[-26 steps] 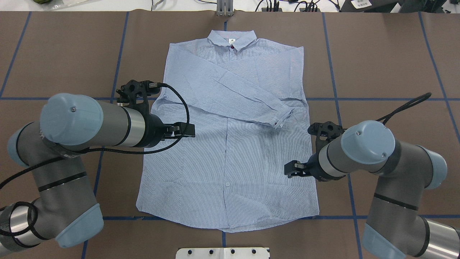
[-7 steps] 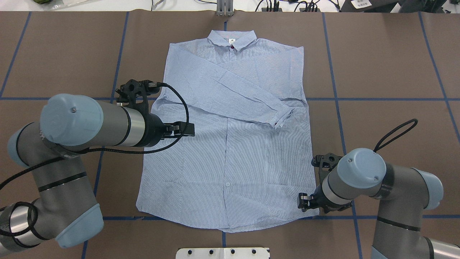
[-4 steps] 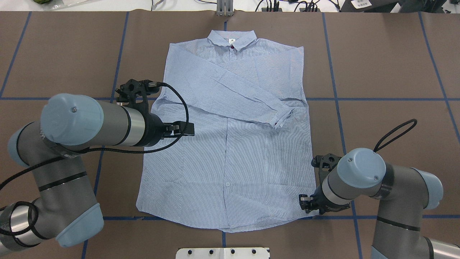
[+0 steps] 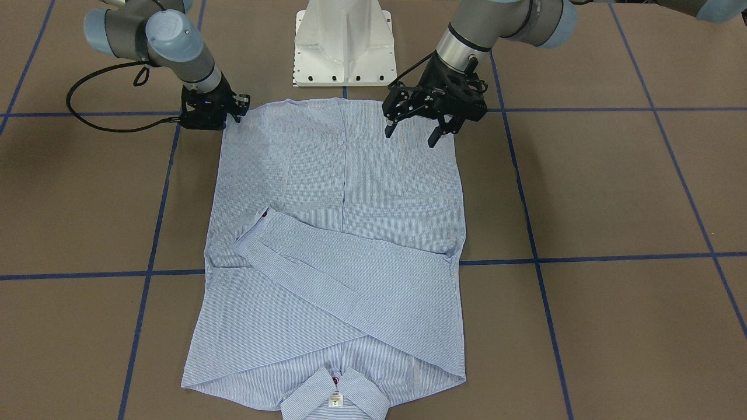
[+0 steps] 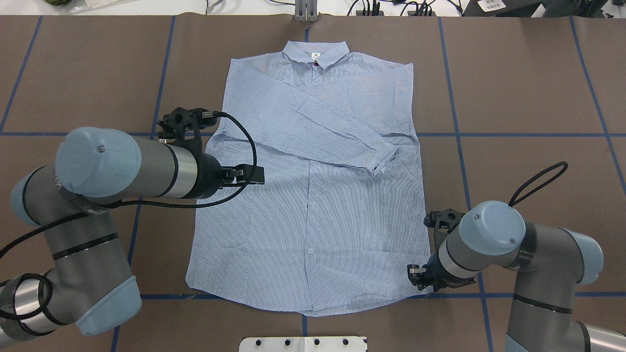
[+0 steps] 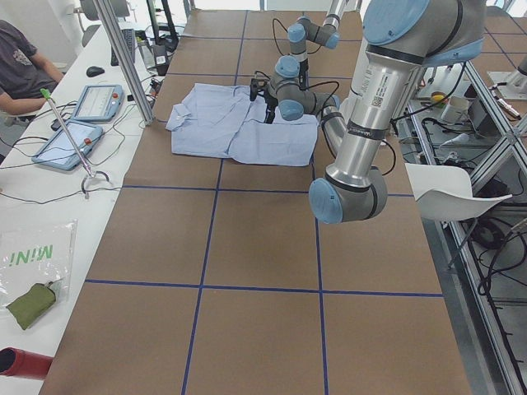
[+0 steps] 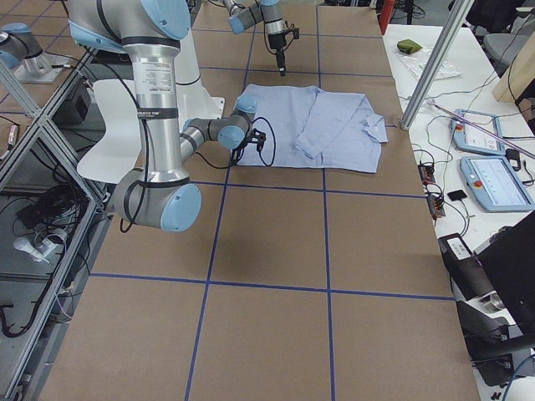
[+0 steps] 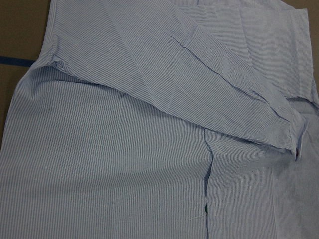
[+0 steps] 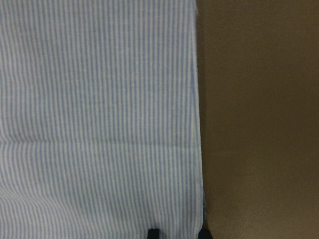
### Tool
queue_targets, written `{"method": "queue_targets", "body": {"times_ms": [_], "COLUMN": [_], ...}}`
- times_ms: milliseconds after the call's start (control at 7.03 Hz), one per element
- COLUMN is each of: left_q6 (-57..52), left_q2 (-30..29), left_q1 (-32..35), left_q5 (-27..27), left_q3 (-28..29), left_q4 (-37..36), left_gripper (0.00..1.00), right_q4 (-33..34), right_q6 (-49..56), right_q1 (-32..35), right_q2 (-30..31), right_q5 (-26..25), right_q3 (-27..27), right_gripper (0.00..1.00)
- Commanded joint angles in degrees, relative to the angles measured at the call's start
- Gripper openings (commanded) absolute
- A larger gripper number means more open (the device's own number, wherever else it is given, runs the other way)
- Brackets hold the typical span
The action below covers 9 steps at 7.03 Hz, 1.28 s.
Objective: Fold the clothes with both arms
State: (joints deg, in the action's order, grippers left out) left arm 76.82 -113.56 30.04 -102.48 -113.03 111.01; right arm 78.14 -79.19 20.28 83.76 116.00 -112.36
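Note:
The light-blue striped shirt (image 5: 313, 220) lies flat and face up on the brown table, collar (image 5: 316, 50) at the far end, one sleeve (image 5: 313, 127) folded slantwise across the chest. My left gripper (image 5: 257, 176) hovers open above the shirt's left side (image 4: 411, 135); its wrist view shows mostly shirt (image 8: 124, 174). My right gripper (image 5: 412, 276) is down low at the shirt's near right hem corner (image 4: 238, 108). Its jaws stand a narrow gap apart astride the shirt's side edge (image 9: 197, 124), fingertips (image 9: 153, 232) just showing.
The white pedestal base (image 4: 344, 41) stands just behind the hem. Blue tape lines (image 5: 489, 134) cross the brown table cover. An aluminium post (image 5: 305, 10) stands beyond the collar. A person (image 6: 16, 66) sits at a side desk with tablets (image 6: 99, 103).
My right arm has moved from the middle of the shirt's right edge back to the hem corner and gone lower. The left arm and the shirt have stayed still.

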Motion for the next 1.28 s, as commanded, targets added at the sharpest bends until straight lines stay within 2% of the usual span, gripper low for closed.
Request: {"method": "queue_targets", "body": {"times_ms": [0,284,427,711,1137], "left_q6": [0.00,0.00,0.00,0.00,0.79], "left_q2": [0.01,0.01,0.01,0.18,5.26], "left_q1": [0.11,0.11,0.11,0.37,-0.50], "left_q5": [0.00,0.00,0.00,-0.08,-0.52], "left_q3": [0.09,0.09,0.09,0.00,-0.35], "left_q4": [0.00,0.00,0.00,-0.09,0.09], "left_gripper": [1.00,1.00,1.00,1.00,1.00], "right_q4": [0.00,0.00,-0.09,-0.18,-0.70], "right_q6": [-0.09,-0.09,-0.09,-0.17,-3.34], "right_q1": [0.02,0.02,0.02,0.11,0.02], "right_q2": [0.00,-0.09,-0.09,-0.27,-1.23], "right_q5": [0.01,-0.07,0.01,-0.33,-1.22], "right_q3": [-0.32,-0.58,-0.76,-2.59,-3.48], "right_gripper": [0.24,0.04,0.00,0.00,0.00]}}
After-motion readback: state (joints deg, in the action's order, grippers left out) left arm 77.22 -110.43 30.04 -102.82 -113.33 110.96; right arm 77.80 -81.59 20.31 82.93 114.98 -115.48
